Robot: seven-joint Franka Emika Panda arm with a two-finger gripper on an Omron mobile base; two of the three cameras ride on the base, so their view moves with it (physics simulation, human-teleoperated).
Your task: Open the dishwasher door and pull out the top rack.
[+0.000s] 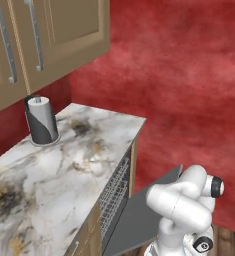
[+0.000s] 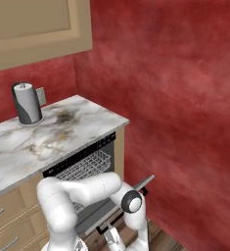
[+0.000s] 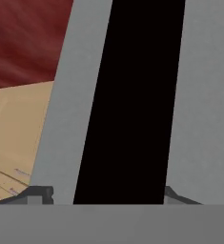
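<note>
The dishwasher door (image 1: pixel 139 215) is a dark grey panel that hangs partly open, tilted out from under the counter; its top edge (image 2: pixel 138 184) shows past my forearm. In the opening behind it sits the top rack (image 2: pixel 84 169), a silver wire grid (image 1: pixel 114 192) still inside the machine. The hand view is very close to the door (image 3: pixel 206 95) and its black bar handle (image 3: pixel 132 95). My gripper (image 3: pixel 107 194) is open, one fingertip (image 3: pixel 37 194) on each side of the handle. The left one stands a little apart from the bar.
A marble counter (image 1: pixel 64 165) tops the dishwasher and carries a paper towel roll (image 1: pixel 40 120) in a dark holder. Tan upper cabinets (image 1: pixel 49 40) hang above. Tan drawer fronts (image 2: pixel 9 215) sit left of the dishwasher. A red wall (image 2: pixel 185 122) closes the right side.
</note>
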